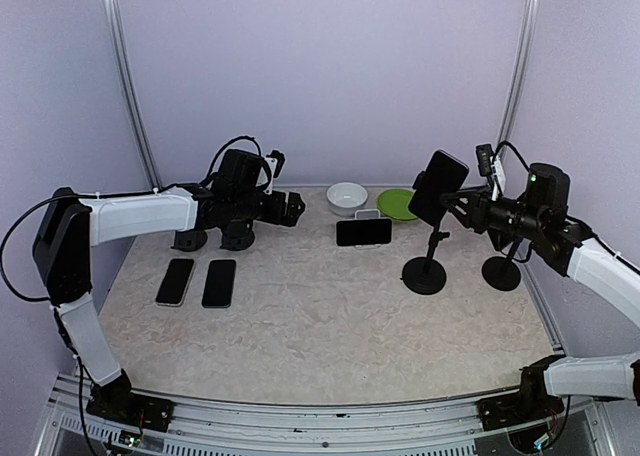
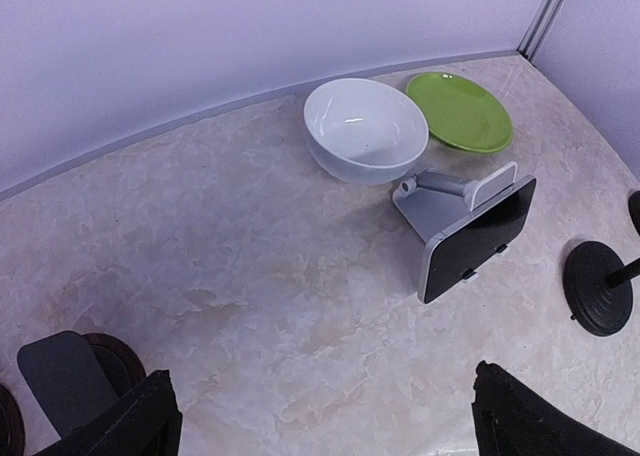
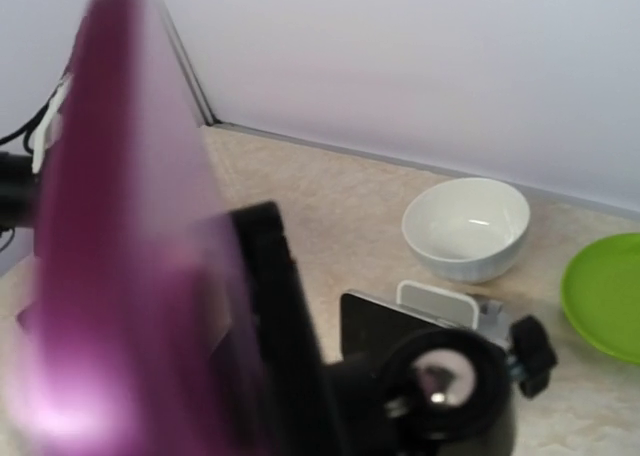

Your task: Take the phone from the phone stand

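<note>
A phone (image 1: pixel 438 186) with a purple back (image 3: pixel 110 256) sits tilted in the black clamp (image 3: pixel 280 316) of a pole phone stand (image 1: pixel 425 275) at the right. My right gripper (image 1: pixel 458 204) is right at the phone's right edge, up at clamp height. Its fingers do not show in the right wrist view, where the phone fills the left side, so I cannot see how its jaws stand. My left gripper (image 1: pixel 292 208) hovers at the back left, open and holding nothing (image 2: pixel 325 416), its fingers (image 2: pixel 120 426) far apart over bare table.
A white bowl (image 1: pixel 347 196) and a green plate (image 1: pixel 397 204) stand at the back. A grey desk stand holding a black phone (image 1: pixel 363 231) sits in front of them. Two phones (image 1: pixel 176 281) (image 1: pixel 219 283) lie flat at the left. Another black round base (image 1: pixel 501 273) is at the far right.
</note>
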Controlling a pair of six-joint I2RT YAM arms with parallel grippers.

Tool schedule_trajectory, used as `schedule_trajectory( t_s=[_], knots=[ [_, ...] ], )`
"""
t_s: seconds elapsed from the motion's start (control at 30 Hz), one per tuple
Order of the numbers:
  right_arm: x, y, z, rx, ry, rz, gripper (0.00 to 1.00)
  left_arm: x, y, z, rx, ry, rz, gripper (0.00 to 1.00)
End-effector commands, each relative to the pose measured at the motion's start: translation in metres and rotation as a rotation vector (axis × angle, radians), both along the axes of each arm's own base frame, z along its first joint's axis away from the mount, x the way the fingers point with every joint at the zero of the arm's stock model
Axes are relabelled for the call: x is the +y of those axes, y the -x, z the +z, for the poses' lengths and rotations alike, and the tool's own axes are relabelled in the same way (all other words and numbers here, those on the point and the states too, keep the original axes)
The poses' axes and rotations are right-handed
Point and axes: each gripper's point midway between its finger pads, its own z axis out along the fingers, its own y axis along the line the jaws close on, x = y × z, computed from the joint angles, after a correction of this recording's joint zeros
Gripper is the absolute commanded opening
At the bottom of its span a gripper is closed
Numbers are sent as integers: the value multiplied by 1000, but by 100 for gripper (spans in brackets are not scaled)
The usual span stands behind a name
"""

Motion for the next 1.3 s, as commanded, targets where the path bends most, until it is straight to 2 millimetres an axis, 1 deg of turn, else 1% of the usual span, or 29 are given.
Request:
schedule_trajectory(
  t_s=[0.0, 0.2, 0.3, 0.47, 0.6, 0.77, 0.93, 1.0, 1.03, 1.1, 1.2, 1.27],
  knots=[
    [6, 2, 20, -63, -32, 59, 28, 1, 2, 28, -50, 22, -5, 99],
    [14, 2, 25, -56, -57, 114, 10, 3, 3, 30, -53, 22, -3, 99],
    [17, 3, 28, -53, -78, 134, 3, 4, 5, 32, -52, 22, 0, 99],
    [28, 7, 42, -64, -103, 179, 0, 7, 9, 40, -66, 31, -4, 99],
    [47, 10, 55, -82, -112, 224, 0, 10, 14, 50, -87, 40, -8, 99],
    [73, 14, 66, -100, -137, 270, 0, 16, 20, 58, -102, 50, -1, 99],
    [99, 18, 72, -105, -164, 307, 0, 24, 36, 67, -122, 87, -14, 99],
    [107, 18, 74, -106, -176, 304, 0, 28, 46, 75, -144, 111, -21, 99],
    [111, 18, 75, -105, -186, 297, 0, 29, 51, 74, -148, 117, -26, 99],
    [118, 19, 75, -100, -210, 294, 0, 31, 65, 84, -186, 153, -45, 99],
    [132, 22, 77, -98, -241, 281, 0, 27, 90, 99, -265, 200, -93, 99],
    [140, 23, 77, -89, -257, 270, 0, 22, 105, 103, -305, 208, -119, 99]
  ],
)
